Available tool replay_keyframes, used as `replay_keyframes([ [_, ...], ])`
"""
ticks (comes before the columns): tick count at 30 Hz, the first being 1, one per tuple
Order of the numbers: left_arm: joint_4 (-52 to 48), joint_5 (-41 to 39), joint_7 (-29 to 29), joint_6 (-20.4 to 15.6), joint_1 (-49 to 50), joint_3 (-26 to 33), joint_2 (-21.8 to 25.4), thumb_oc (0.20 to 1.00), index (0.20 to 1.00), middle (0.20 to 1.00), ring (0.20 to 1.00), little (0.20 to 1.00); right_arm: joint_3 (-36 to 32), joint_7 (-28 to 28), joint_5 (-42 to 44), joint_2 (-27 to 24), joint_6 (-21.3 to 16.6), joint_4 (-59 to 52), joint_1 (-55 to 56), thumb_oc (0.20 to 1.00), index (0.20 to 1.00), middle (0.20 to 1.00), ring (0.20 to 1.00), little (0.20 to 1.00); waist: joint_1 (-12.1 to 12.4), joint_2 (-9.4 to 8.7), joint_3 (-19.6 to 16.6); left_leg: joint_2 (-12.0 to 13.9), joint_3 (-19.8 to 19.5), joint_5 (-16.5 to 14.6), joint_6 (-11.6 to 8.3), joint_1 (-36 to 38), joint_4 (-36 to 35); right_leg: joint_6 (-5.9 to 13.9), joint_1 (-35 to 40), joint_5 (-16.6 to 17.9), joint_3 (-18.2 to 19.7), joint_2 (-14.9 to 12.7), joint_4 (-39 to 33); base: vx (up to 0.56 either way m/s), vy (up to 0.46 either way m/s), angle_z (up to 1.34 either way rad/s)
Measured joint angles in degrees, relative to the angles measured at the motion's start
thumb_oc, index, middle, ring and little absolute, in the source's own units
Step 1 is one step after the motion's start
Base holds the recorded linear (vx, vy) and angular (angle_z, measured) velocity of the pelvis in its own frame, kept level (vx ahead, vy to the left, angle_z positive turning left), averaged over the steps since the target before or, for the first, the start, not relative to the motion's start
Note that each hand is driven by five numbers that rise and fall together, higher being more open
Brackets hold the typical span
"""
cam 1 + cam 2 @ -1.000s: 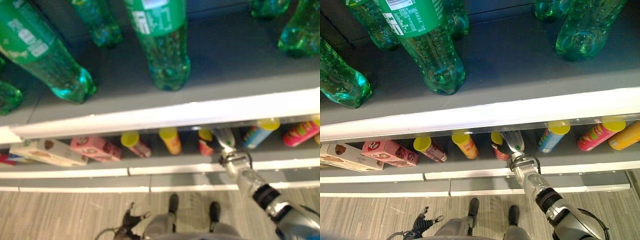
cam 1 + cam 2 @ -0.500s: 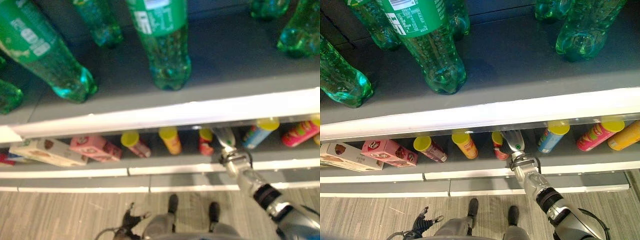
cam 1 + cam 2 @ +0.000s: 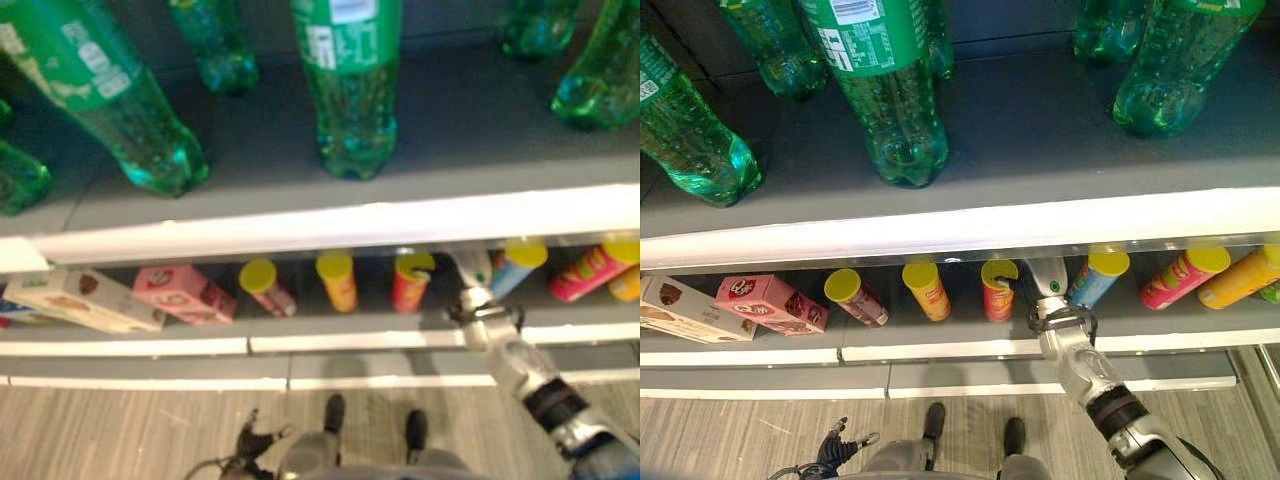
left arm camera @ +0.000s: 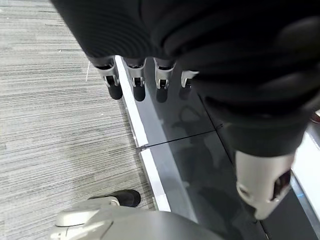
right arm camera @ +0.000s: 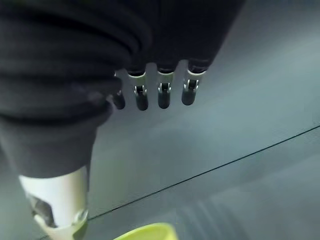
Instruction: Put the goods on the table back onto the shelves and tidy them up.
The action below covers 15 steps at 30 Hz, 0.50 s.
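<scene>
Several chip cans with yellow lids stand tilted on the lower shelf. My right hand reaches into that shelf between a red can and a blue can, a small gap away from the red one. In the right wrist view its fingers hang straight and hold nothing, with a yellow lid just beyond the thumb. My left hand hangs open over the floor beside the shelf's base.
The upper shelf carries several green bottles and overhangs the lower one. A pink box and a white box lie at the lower shelf's left. More cans lean at the right.
My right hand has shifted to the right, away from the red can and closer to the blue one. The camera has also moved a little.
</scene>
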Motion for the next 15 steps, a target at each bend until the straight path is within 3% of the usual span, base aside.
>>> replay_keyframes([
  [9, 2.3, 0.0, 0.1, 0.9, -0.1, 2.4, -0.3, 1.000, 1.000, 1.000, 1.000, 1.000, -10.3, 0.0, 2.2, -1.6, -2.4, -7.9, 15.8, 1.000, 1.000, 1.000, 1.000, 1.000, -3.4, -2.08, -1.3, 0.1, 2.6, -0.8, 0.32, 2.0, 0.0, 0.21, 0.7, 0.0, 2.1, -0.3, 0.0, -0.04, 0.065, -0.15],
  [15, 6.3, 0.1, 0.1, 1.5, 0.1, 4.2, 0.2, 1.000, 1.000, 1.000, 1.000, 1.000, -18.0, 0.0, 4.5, -1.7, -2.9, -9.0, 28.6, 1.000, 1.000, 1.000, 1.000, 1.000, -6.9, -4.10, -3.2, -0.1, 7.9, -2.1, 1.03, 3.8, 0.0, 1.15, -0.2, 0.6, 7.4, -0.6, 0.0, -0.05, 0.110, -0.45],
])
